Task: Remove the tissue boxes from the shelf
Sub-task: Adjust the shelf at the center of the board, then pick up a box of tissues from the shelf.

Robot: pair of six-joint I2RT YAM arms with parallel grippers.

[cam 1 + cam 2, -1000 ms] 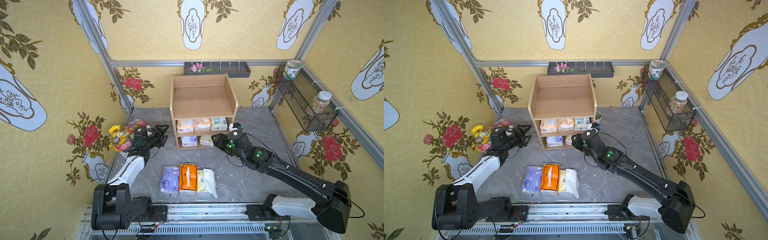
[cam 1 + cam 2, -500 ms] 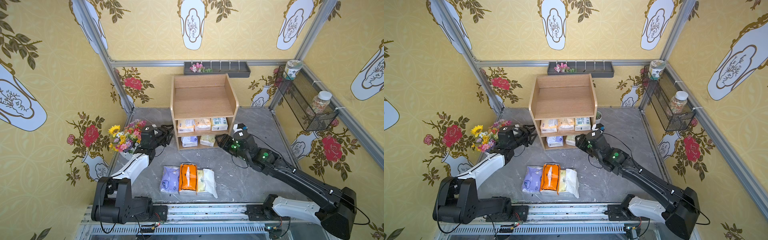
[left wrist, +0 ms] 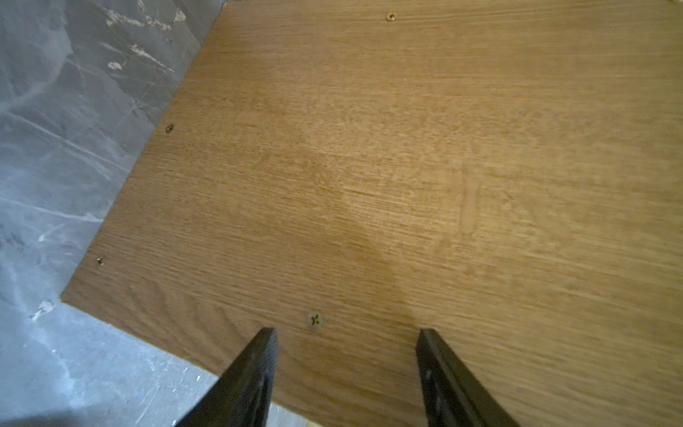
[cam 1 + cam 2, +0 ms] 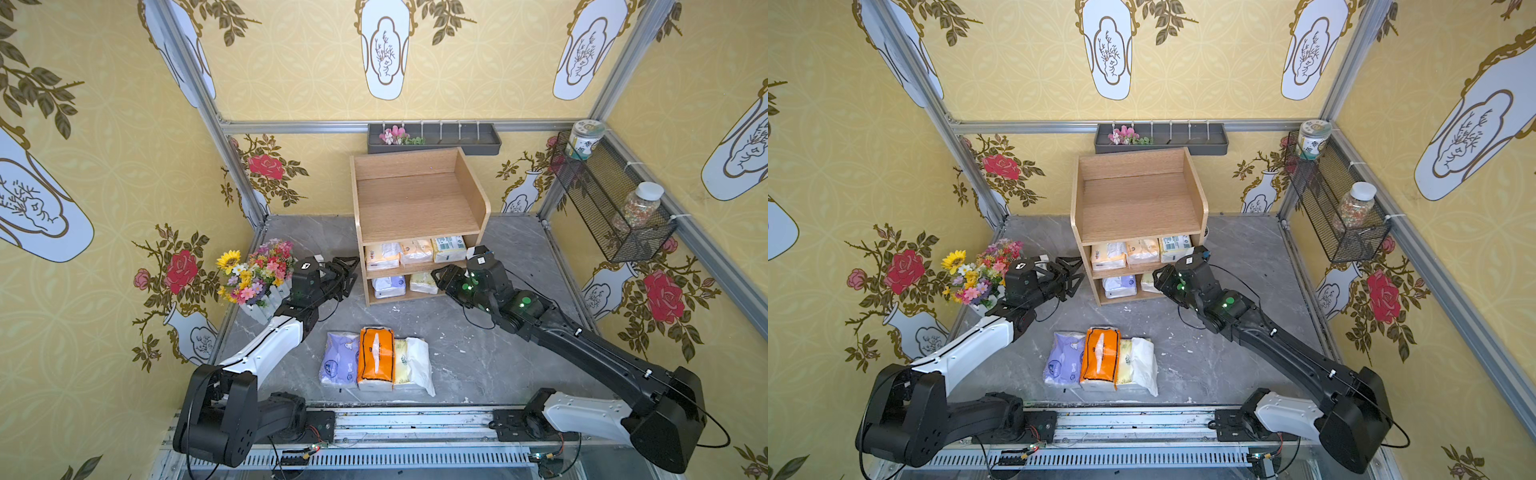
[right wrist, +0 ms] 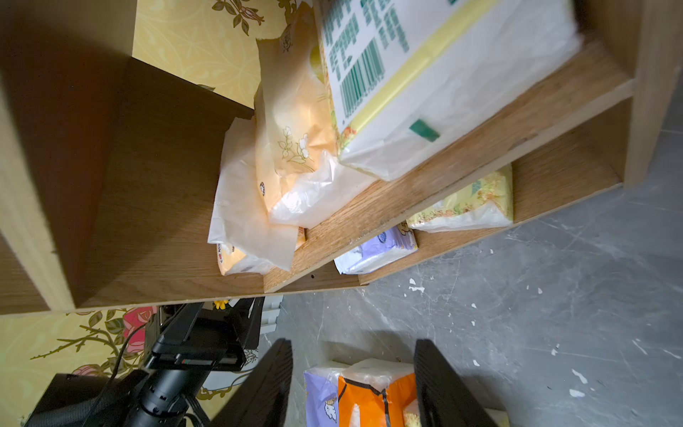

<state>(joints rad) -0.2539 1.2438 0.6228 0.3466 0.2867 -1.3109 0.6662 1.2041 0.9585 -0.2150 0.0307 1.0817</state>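
Note:
The wooden shelf [image 4: 415, 208] [image 4: 1138, 208] stands at the back. Its middle tier holds two cream tissue boxes [image 4: 382, 255] [image 4: 415, 251] and a white green-printed one [image 4: 449, 248] [image 5: 425, 74]. On the bottom tier lie a lavender pack [image 4: 388, 286] [image 5: 377, 249] and a pale yellow one [image 4: 422, 283] [image 5: 465, 203]. Lavender [image 4: 338, 359], orange [image 4: 376, 357] and pale yellow [image 4: 409, 359] packs lie on the floor. My left gripper [image 4: 348, 270] [image 3: 347, 331] is open against the shelf's left side panel [image 3: 406, 166]. My right gripper [image 4: 438, 276] [image 5: 353, 344] is open and empty before the bottom tier.
A flower bouquet [image 4: 257, 270] in a white planter stands just behind my left wrist. A black wire basket [image 4: 602, 208] with two jars hangs on the right wall. A dark grey tray [image 4: 432, 139] hangs on the back wall above the shelf.
My left gripper has moved right, up to the shelf's left side panel. My right wrist has shifted slightly right while its fingers stay near the bottom tier.

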